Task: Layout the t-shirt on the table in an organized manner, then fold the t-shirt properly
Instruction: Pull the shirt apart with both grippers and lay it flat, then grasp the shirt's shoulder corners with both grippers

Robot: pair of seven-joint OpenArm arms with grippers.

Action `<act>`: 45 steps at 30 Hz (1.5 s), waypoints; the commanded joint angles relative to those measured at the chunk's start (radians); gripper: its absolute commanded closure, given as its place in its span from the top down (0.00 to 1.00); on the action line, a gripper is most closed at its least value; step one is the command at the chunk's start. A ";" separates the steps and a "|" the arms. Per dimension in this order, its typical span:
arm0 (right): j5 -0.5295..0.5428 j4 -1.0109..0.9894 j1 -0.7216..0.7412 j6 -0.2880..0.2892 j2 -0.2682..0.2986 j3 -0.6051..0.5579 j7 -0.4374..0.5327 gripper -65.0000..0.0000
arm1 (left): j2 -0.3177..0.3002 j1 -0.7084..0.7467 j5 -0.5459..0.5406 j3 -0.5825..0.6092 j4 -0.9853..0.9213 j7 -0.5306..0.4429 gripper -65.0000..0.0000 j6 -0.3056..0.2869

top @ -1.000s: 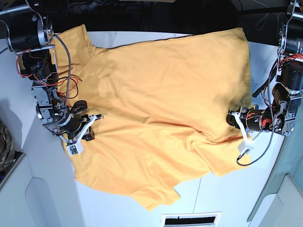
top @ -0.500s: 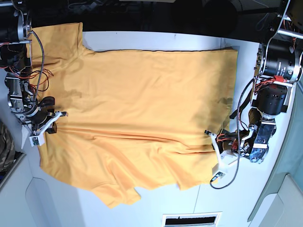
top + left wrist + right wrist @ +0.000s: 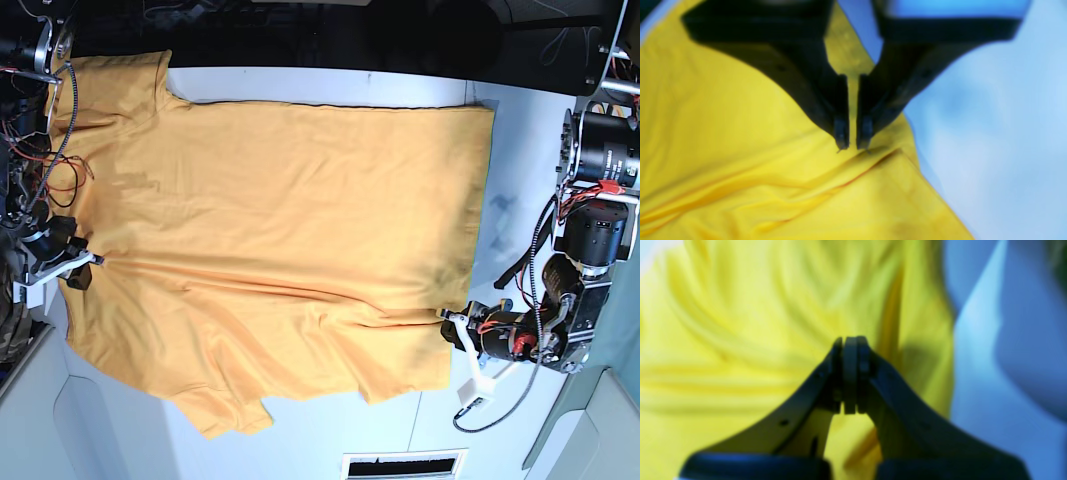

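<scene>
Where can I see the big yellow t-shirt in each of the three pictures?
Base: the t-shirt lies spread across the middle of the white table.
Left wrist: it fills the left and bottom, under the left gripper.
Right wrist: it fills the left and middle, behind the right gripper.
Shared landmark: the shirt's edge against the bare table, seen in every view.

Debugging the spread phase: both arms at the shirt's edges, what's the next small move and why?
Probably open the left gripper fully and lift off. Its jaws stand only slightly apart at the t-shirt's hem corner, with creases beside them. The shirt lies mostly spread on the table, while the right gripper is shut at the opposite edge.
</scene>
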 commanded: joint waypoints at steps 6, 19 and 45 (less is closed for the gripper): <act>0.161 0.141 -0.067 0.014 0.089 0.097 -0.144 0.00 | -0.114 -0.015 -0.339 -0.004 0.082 0.154 0.14 -0.110; 0.431 0.189 -0.308 0.080 0.203 0.233 -0.459 0.47 | -0.239 0.296 -0.579 -0.055 0.349 0.248 0.28 -0.110; 0.393 0.191 -0.587 0.101 0.299 0.211 -0.474 0.56 | -0.227 0.707 -0.630 -0.423 0.560 0.254 0.43 -0.110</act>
